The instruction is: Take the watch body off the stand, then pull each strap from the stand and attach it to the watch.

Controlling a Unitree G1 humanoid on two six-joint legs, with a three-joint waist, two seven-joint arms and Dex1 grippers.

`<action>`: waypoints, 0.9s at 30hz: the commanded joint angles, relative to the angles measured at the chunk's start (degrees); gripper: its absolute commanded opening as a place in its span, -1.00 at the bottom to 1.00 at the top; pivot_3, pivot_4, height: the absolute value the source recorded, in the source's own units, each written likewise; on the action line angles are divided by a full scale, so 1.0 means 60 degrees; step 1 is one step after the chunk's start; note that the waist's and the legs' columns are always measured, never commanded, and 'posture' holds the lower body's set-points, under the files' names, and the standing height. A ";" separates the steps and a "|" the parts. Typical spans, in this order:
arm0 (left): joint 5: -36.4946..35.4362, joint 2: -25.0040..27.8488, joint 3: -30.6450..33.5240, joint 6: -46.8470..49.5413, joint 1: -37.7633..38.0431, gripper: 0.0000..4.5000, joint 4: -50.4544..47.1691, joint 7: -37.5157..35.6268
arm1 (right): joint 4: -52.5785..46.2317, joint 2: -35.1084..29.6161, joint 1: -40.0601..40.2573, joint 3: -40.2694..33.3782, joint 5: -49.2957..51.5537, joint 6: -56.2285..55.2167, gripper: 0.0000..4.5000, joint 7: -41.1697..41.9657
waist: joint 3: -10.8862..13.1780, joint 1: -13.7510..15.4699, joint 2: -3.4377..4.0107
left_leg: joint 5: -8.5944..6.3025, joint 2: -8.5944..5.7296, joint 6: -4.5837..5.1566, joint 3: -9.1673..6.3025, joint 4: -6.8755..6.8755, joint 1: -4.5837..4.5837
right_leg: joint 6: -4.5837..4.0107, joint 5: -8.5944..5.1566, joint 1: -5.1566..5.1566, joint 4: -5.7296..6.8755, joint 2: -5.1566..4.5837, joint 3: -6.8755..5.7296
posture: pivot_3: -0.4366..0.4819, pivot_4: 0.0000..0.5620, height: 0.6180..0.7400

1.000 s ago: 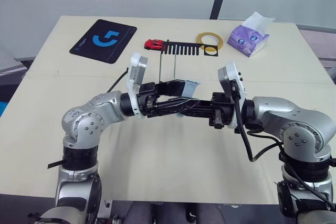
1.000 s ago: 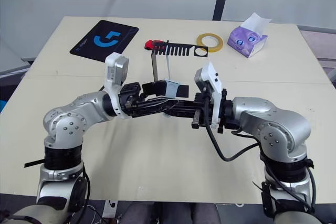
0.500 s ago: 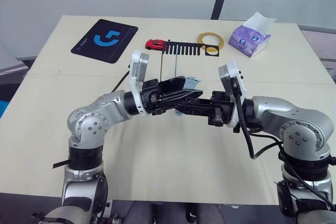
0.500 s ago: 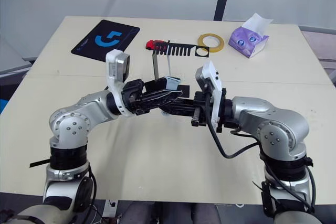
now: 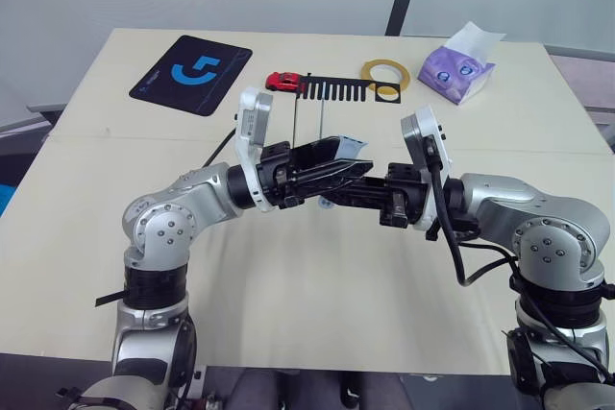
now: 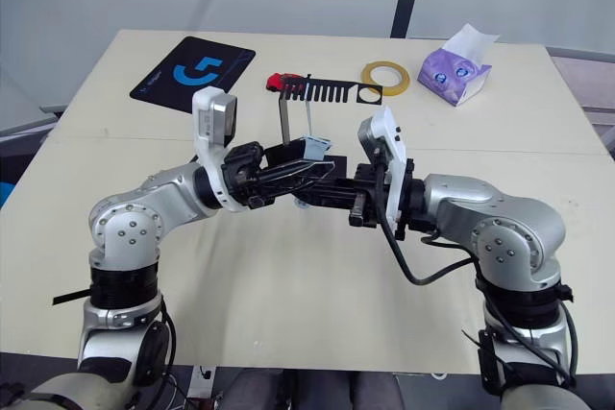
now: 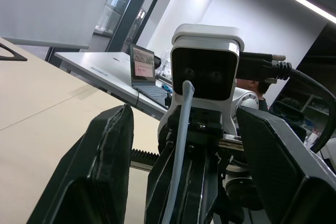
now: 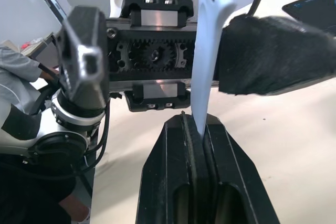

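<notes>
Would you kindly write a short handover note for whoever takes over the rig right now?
Right claw: shut on one end of a pale strap, above the table in front of the stand.
Left claw: open, one finger on each side of that strap.
Done: this strap is off the stand.
Left: attach it to the watch body, whose place I cannot tell, then fit the second strap.

Bright, even indoor light; soft shadows on the table (image 5: 288, 276); near parts blurred in wrist views.
</notes>
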 commanded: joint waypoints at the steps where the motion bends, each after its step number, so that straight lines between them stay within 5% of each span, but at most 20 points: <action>1: -0.0269 0.0112 0.0094 -0.0024 -0.0118 0.23 -0.0021 -0.0074 | -0.0176 -0.0087 -0.0089 -0.0207 0.0300 -0.0184 -1.00 -0.0057 | 0.0000 0.0001 0.0000 | 0.0000 0.0000 0.0000 0.0000 0.0000 0.0000 | 0.0000 0.0000 0.0000 0.0000 0.0000 0.0000 | -0.05 -0.47 0.97; 6: -0.0320 0.0107 0.0099 -0.0033 -0.0087 0.13 0.0037 -0.0054 | -0.0207 -0.0140 -0.0042 -0.0191 0.0329 -0.0198 -1.00 -0.0092 | 0.0000 0.0000 0.0000 | 0.0000 0.0000 0.0000 0.0000 0.0000 0.0000 | 0.0000 0.0000 0.0000 0.0001 0.0000 0.0000 | -0.05 -0.47 0.97; 9: -0.0381 0.0087 0.0144 -0.0036 -0.0103 -0.20 0.0099 0.0016 | -0.0244 -0.0165 -0.0005 -0.0188 0.0376 -0.0204 -1.00 -0.0119 | 0.0000 0.0002 0.0000 | 0.0000 0.0000 0.0000 0.0000 0.0000 -0.0001 | 0.0000 0.0000 0.0000 0.0000 0.0000 0.0000 | -0.05 -0.47 0.97; 27: -0.0424 -0.0066 0.0060 -0.0130 -0.0123 -0.20 0.0106 0.0099 | -0.0241 -0.0329 0.0004 -0.0128 0.0501 -0.0255 -1.00 -0.0151 | 0.0000 0.0003 0.0000 | 0.0000 0.0000 0.0000 0.0001 0.0001 0.0000 | 0.0000 0.0000 0.0000 0.0001 0.0000 0.0000 | -0.05 -0.47 0.97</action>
